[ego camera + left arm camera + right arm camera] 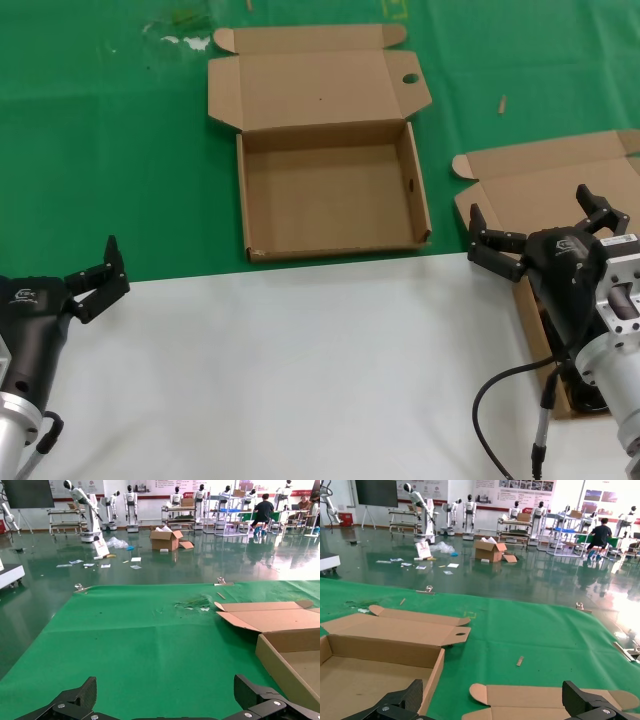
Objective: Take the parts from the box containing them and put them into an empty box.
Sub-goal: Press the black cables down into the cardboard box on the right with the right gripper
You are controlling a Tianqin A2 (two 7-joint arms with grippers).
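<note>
The empty box [330, 190] lies open on the green mat at the centre back, its lid flap with a round hole [410, 78] on the right. It also shows in the left wrist view [295, 665] and the right wrist view [380, 672]. The box containing the parts [540, 185] sits at the right, largely covered by my right arm. The parts are hidden; a dark shape [582, 396] shows inside its near corner. My right gripper [535, 212] hovers open over that box's lid [545, 702]. My left gripper [100, 280] is open and empty at the left.
A white sheet [300, 370] covers the front of the table and the green mat [120, 150] the back. Small scraps lie on the mat [185, 40] and a sliver [503, 103] lies near the right box. The right arm's cable [500, 390] hangs in front.
</note>
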